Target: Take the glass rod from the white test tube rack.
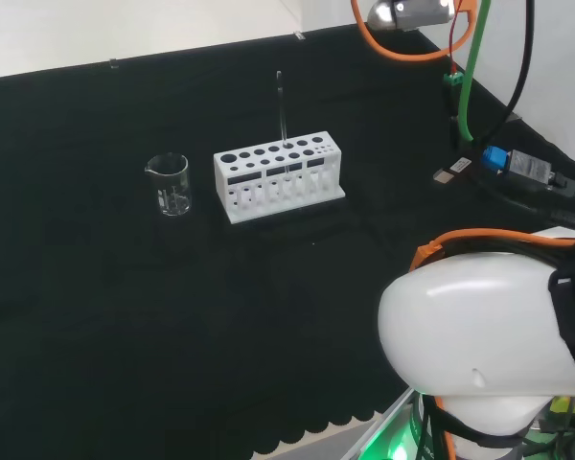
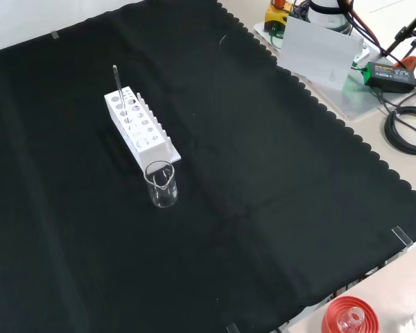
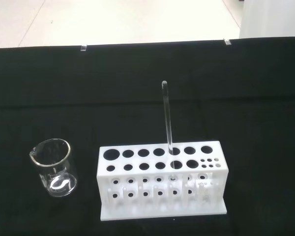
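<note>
Glass rod: you will find the glass rod [image 1: 281,113] standing nearly upright in the white test tube rack [image 1: 278,176], its upper length rising clear above the rack's top.
Which hole: the wrist view lets you place the glass rod [image 3: 167,118] in a hole of the back row, third large hole from the end with the small holes; the head view is too distant for you to settle the row.
Rack: the white test tube rack [image 3: 162,179] sits on the black cloth [image 1: 125,316], with two rows of large holes and a cluster of small holes at one end.
Beaker: a clear glass beaker [image 1: 169,184] stands just beside the rack, at its left in the head view, apart from it and looking empty.
Front view: here the beaker [image 2: 161,184] stands in front of the rack's near end [image 2: 140,128], and the rod [image 2: 118,86] rises at the far end.
Extra in front view: a red ribbed ring stand [image 2: 348,317] at the lower right edge, off the cloth.
Arm: a large white arm link [image 1: 479,326] fills the head view's lower right.
Hand: you cannot tell how its fingers stand.
</note>
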